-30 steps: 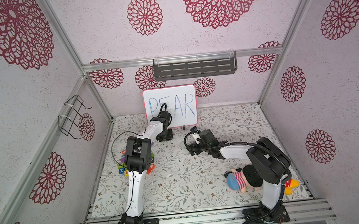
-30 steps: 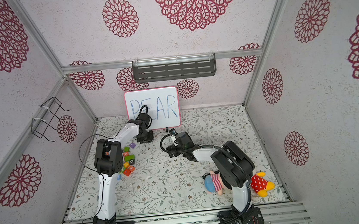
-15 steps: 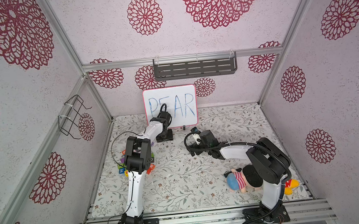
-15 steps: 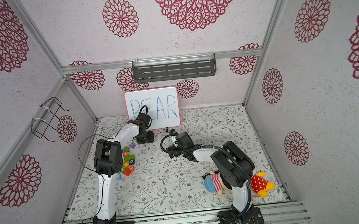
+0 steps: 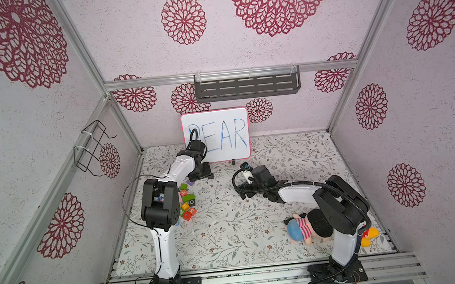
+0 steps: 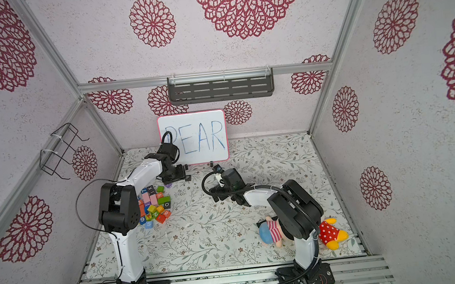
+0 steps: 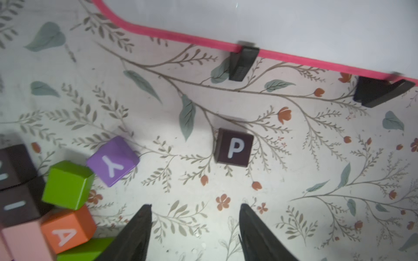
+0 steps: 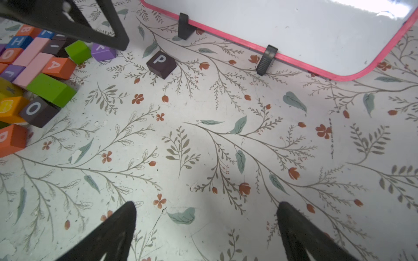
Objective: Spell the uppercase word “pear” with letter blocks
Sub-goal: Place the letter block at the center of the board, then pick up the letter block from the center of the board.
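The dark P block (image 7: 234, 146) sits alone on the counter (image 6: 215, 235), left of centre in a top view, just below the whiteboard (image 6: 193, 137). The left hand (image 7: 194, 206) is partly spread and empty, with the block clear of its fingers. The orange A block (image 7: 65, 230) lies in the pile (image 6: 155, 206) further left. The right hand (image 8: 205, 203) is wide and holds nothing.
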You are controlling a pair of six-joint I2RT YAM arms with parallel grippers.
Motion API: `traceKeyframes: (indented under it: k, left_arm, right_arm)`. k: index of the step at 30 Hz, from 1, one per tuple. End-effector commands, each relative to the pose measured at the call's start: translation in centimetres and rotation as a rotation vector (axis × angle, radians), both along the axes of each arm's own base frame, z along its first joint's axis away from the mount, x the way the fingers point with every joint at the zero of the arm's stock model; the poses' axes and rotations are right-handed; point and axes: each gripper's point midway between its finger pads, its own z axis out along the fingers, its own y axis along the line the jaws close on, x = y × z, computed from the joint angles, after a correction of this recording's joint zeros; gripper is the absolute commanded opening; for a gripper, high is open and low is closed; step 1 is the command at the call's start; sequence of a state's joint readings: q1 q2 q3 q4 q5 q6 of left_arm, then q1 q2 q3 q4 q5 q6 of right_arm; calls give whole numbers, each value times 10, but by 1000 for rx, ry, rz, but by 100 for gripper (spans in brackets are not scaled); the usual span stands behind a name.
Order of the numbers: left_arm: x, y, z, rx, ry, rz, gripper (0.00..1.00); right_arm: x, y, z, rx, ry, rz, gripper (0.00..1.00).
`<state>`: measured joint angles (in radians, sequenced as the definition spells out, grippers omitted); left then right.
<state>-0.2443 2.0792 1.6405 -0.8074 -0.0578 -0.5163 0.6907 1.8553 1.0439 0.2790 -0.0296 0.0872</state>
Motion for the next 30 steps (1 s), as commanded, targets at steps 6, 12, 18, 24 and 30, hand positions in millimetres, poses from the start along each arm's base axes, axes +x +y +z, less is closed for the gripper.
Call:
traceKeyframes:
  k: [6, 12, 18, 24, 30]
  left_arm:
    - [-47, 25, 16, -26, -9, 107, 64]
    - [-76, 27, 14, -46, 17, 134, 62]
    - [-95, 18, 4, -120, 18, 170, 60]
    - [-110, 28, 7, -130, 5, 214, 61]
    - [-122, 61, 7, -143, -11, 321, 61]
  right_arm:
    - [-1, 27, 15, 21, -29, 77, 99]
    - [-6, 36, 11, 11, -23, 97, 99]
    - [-12, 42, 9, 6, -10, 119, 99]
    - [-15, 49, 11, -2, -15, 152, 99]
    - [-9, 73, 16, -9, -16, 225, 99]
